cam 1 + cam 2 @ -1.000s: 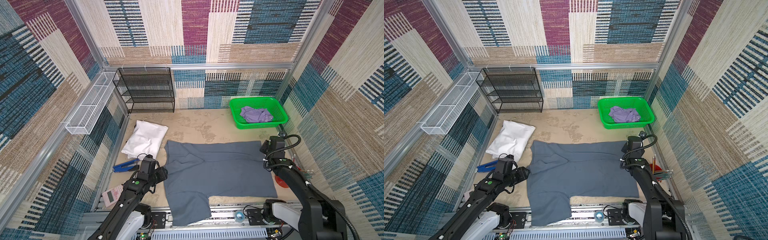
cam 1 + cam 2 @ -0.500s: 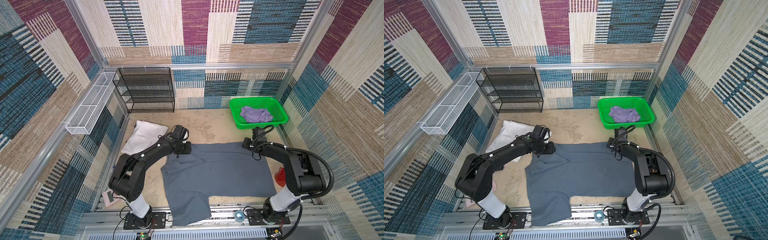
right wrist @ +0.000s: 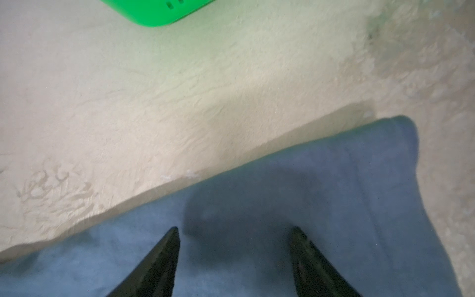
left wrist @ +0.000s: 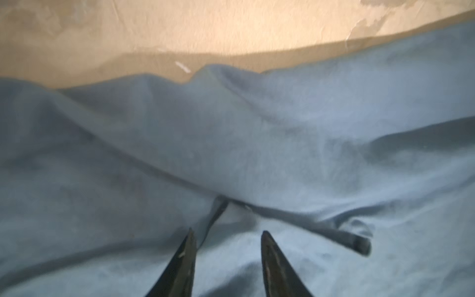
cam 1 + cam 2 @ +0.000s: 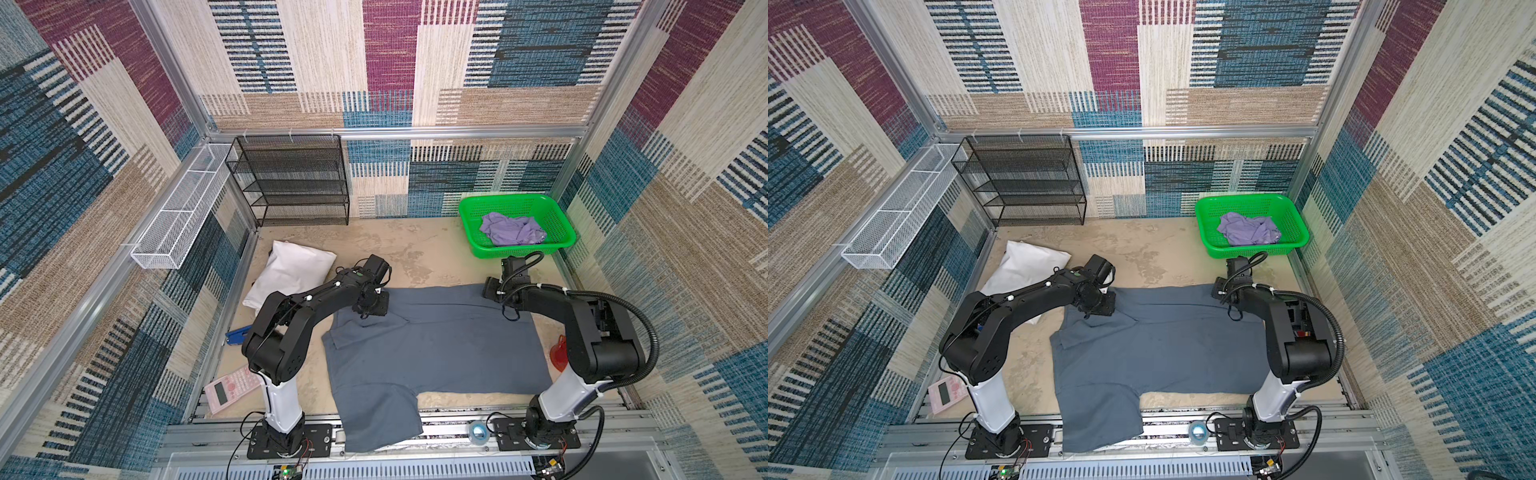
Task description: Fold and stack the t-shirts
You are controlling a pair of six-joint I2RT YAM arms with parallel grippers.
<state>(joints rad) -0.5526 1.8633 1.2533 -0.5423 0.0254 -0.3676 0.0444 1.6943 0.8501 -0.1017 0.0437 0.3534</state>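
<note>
Two far corners of the slate blue-grey t-shirt are covered as it lies spread on the surface, one sleeve draped over the near rail. The left tool stands parted above a rumpled fold, and the right tool is wide apart above the opposite corner, neither pinching cloth. The first fold appears to be in hand (the lavender t-shirt waits crumpled in the green basket); next, both tools likely need to drop and nip that edge together.
</note>
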